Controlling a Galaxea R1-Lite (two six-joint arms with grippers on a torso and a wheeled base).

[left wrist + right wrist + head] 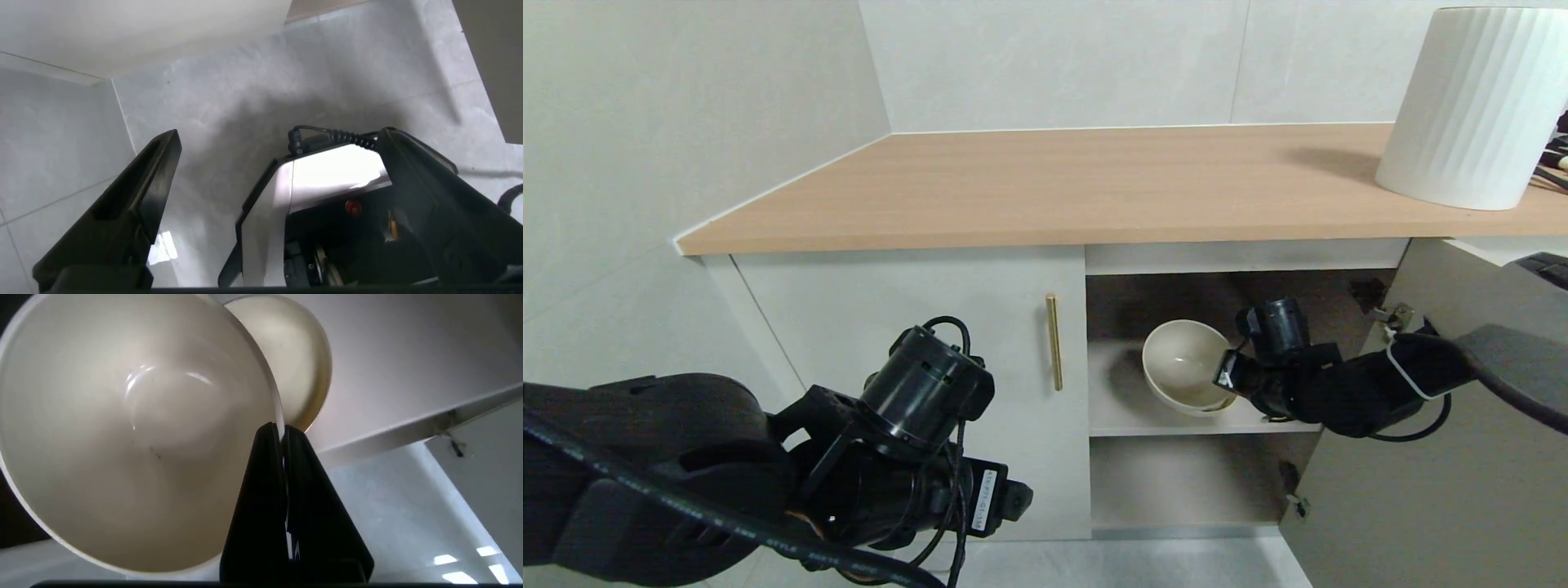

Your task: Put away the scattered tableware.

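Note:
A cream bowl (1181,361) is tilted on its side over the upper shelf (1119,412) of the open cabinet. My right gripper (1227,374) is inside the cabinet, shut on the bowl's rim. The right wrist view has the bowl (139,425) close up, with the fingers (282,498) pinching its edge. A second cream bowl (294,359) lies behind it on the shelf. My left gripper (278,212) hangs low at the left, in front of the closed door, open and holding nothing, facing the grey floor.
The left cabinet door (915,310) is closed, with a brass handle (1054,341). The right door (1421,490) stands swung open beside my right arm. A white ribbed container (1474,106) stands on the wooden countertop (1094,188) at the right.

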